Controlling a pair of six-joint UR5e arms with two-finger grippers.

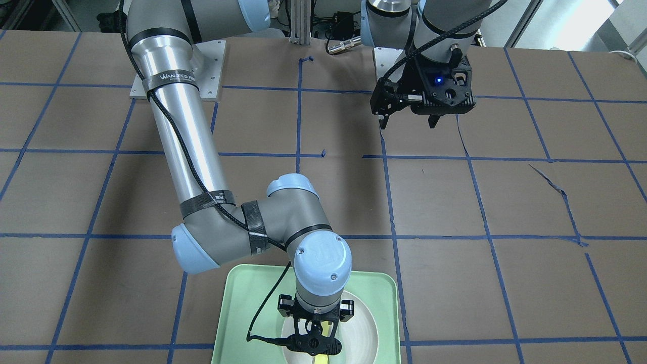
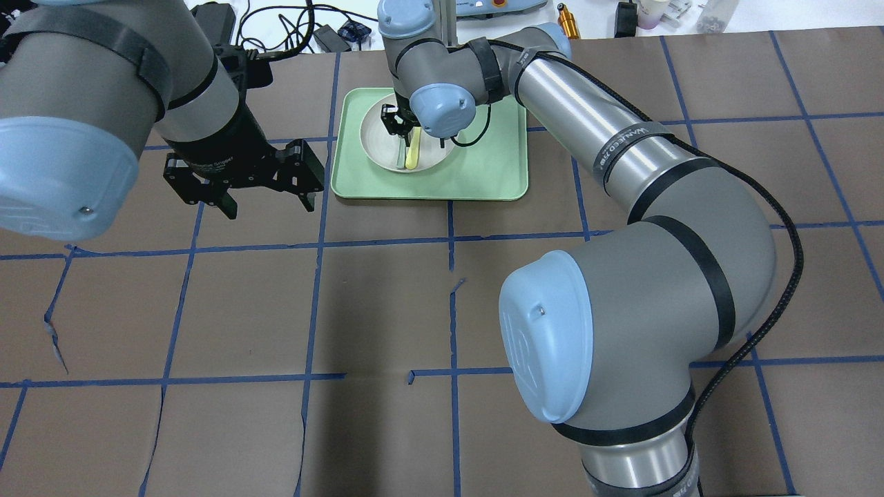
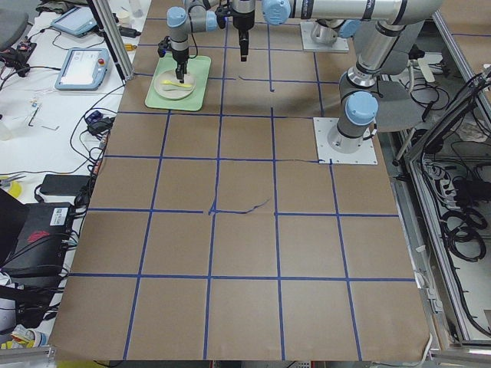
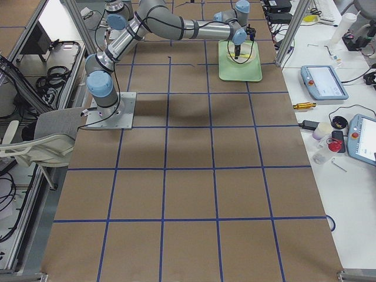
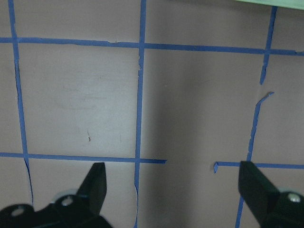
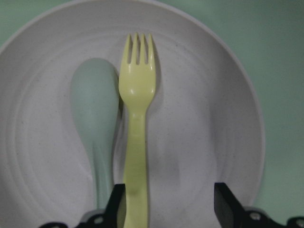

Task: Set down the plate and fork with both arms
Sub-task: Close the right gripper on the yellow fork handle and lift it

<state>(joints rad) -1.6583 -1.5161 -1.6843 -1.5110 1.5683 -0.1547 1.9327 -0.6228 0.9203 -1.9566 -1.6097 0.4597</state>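
Note:
The off-white plate (image 2: 376,141) sits on the mint-green tray (image 2: 483,172) at the far side of the table. The pale yellow fork (image 6: 137,95) lies flat in the plate, with a grey-green spoon (image 6: 95,109) close on its left. My right gripper (image 6: 171,204) hangs just above the plate with its jaws open. The fork's handle runs between them, close to the left finger (image 6: 116,206). From the front, the right gripper (image 1: 313,344) hides most of the fork (image 1: 322,360). My left gripper (image 2: 268,206) is open and empty, above bare table to the left of the tray.
The table is brown board with a grid of blue tape lines (image 5: 140,95). Cables and small items lie beyond its far edge (image 2: 331,34). The right arm's elbow (image 2: 621,324) stands high over the table's middle right.

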